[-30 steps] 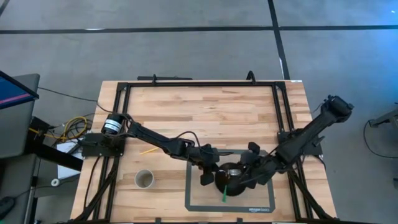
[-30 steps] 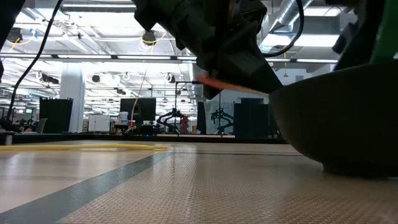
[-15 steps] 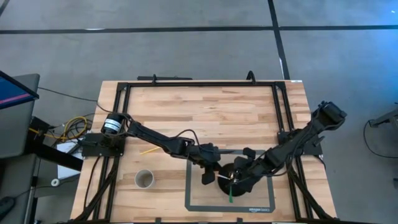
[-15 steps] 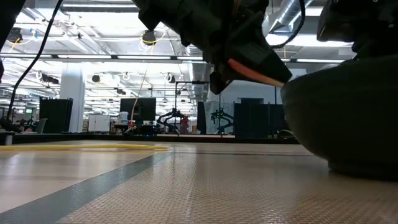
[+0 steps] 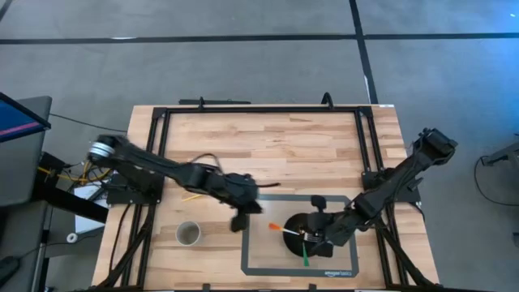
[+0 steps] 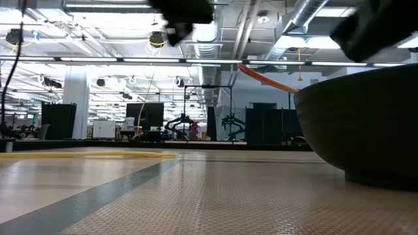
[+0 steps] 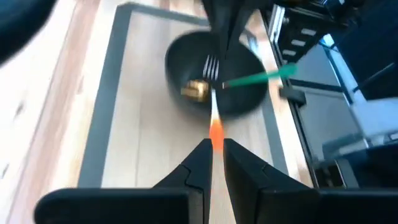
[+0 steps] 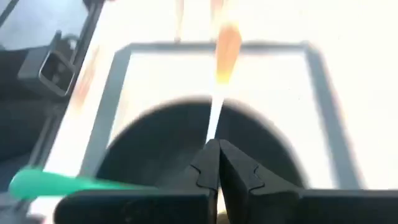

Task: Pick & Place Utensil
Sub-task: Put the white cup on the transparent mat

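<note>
The orange-handled fork (image 5: 284,229) lies with its metal tines inside the black bowl (image 5: 310,238) and its orange handle sticking out over the rim toward the left arm's side. In the left wrist view the fork (image 7: 213,102) runs from the bowl (image 7: 186,59) straight toward the camera, its orange end just ahead of the fingertips (image 7: 200,152) and not between them. A green-handled utensil (image 5: 305,255) also rests in the bowl, its handle pointing toward the table's front edge, and a small brass-coloured object (image 7: 194,90) sits on the bowl's floor.

The left pincer (image 5: 239,219) is off the fork, over the bare wood beside the grey mat (image 5: 258,251), its fingers nearly together and holding nothing. The right pincer (image 5: 319,235) sits over the bowl's far side, right by the fork's tine end; its fingers (image 8: 204,165) look nearly closed, but whether they grip the fork (image 8: 221,81) I cannot tell.

A paper cup (image 5: 188,234) stands on the table (image 5: 268,146) well apart from the mat.
</note>
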